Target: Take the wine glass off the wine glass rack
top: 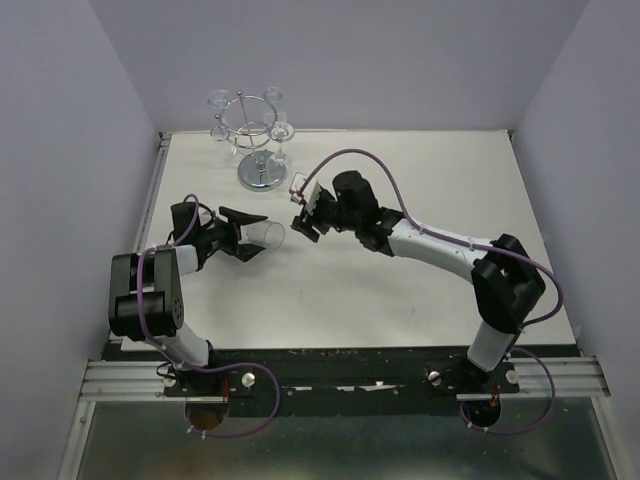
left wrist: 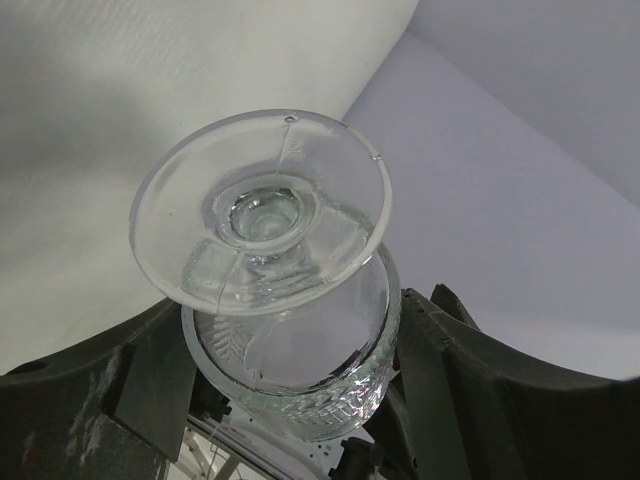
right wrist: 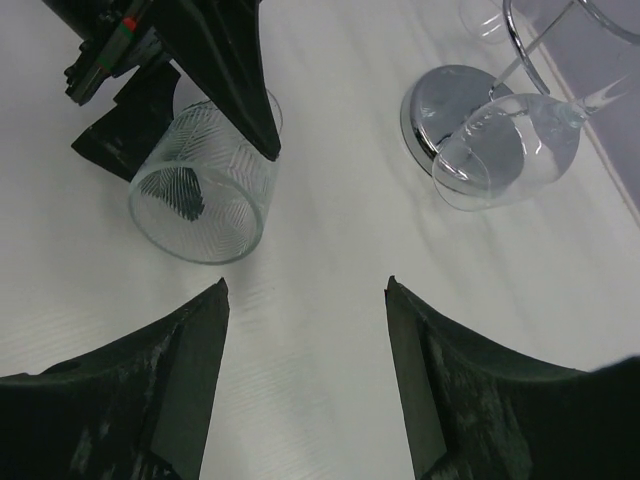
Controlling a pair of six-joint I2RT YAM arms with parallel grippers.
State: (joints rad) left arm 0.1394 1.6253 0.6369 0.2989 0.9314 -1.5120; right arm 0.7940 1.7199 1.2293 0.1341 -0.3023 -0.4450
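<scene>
The chrome wine glass rack (top: 262, 175) stands at the table's back left; its disc base shows in the right wrist view (right wrist: 432, 100). My left gripper (top: 248, 238) is shut on a clear, patterned wine glass (top: 268, 234), held on its side just above the table, in front of the rack. In the left wrist view the glass (left wrist: 290, 370) sits between the fingers (left wrist: 300, 335), its round foot toward the camera. My right gripper (top: 304, 222) is open and empty, just right of that glass (right wrist: 205, 185). Its jaws (right wrist: 305, 288) stand wide apart over bare table.
Other clear glasses hang upside down on the rack's top ring (top: 282, 130), and one shows beside the base in the right wrist view (right wrist: 510, 150). Grey walls close in the table at the back and sides. A metal rail (top: 340, 380) runs along the near edge.
</scene>
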